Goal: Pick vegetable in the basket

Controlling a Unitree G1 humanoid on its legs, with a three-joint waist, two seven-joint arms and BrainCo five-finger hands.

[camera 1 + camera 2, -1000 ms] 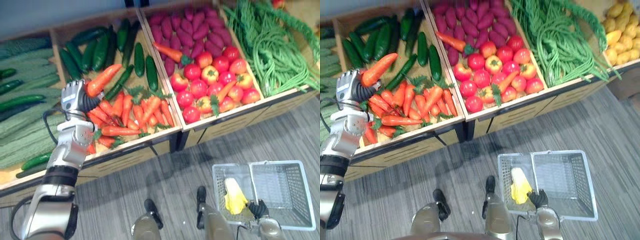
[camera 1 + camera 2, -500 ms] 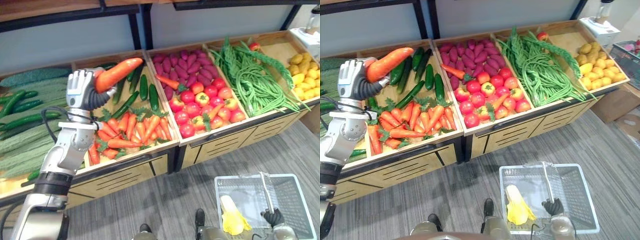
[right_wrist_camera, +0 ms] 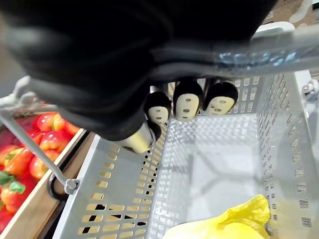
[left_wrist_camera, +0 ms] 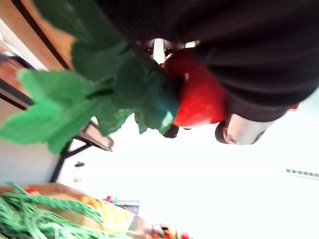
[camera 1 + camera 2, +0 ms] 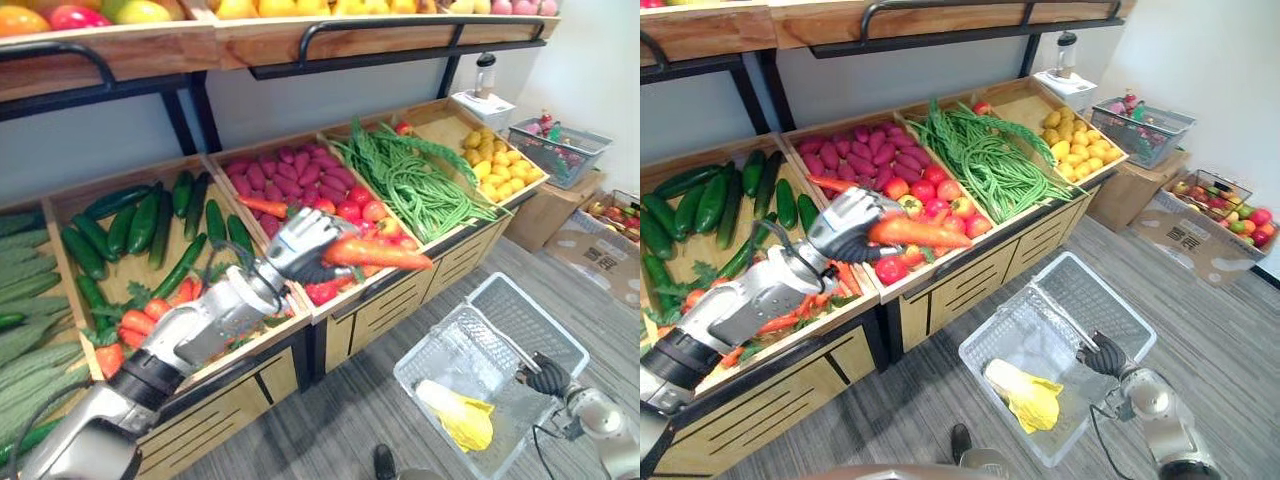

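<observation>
Left eye view: the left hand (image 5: 300,245) is extended over the vegetable stand, fingers curled tight round the leafy end of a carrot (image 5: 378,254). The carrot lies level, tip pointing right, above the tomatoes (image 5: 350,210) at the stand's front edge. Lower right, well apart from it, is the basket (image 5: 1072,298), with a yellow vegetable (image 5: 458,418) inside. The right hand (image 5: 548,377) is clamped on its handle (image 3: 279,47).

Orange carrot (image 5: 380,254), green leafy top; pale grey perforated basket (image 5: 1095,300); yellow leafy vegetable (image 5: 1025,396); green beans (image 5: 990,160); red tomatoes (image 5: 930,190).
</observation>
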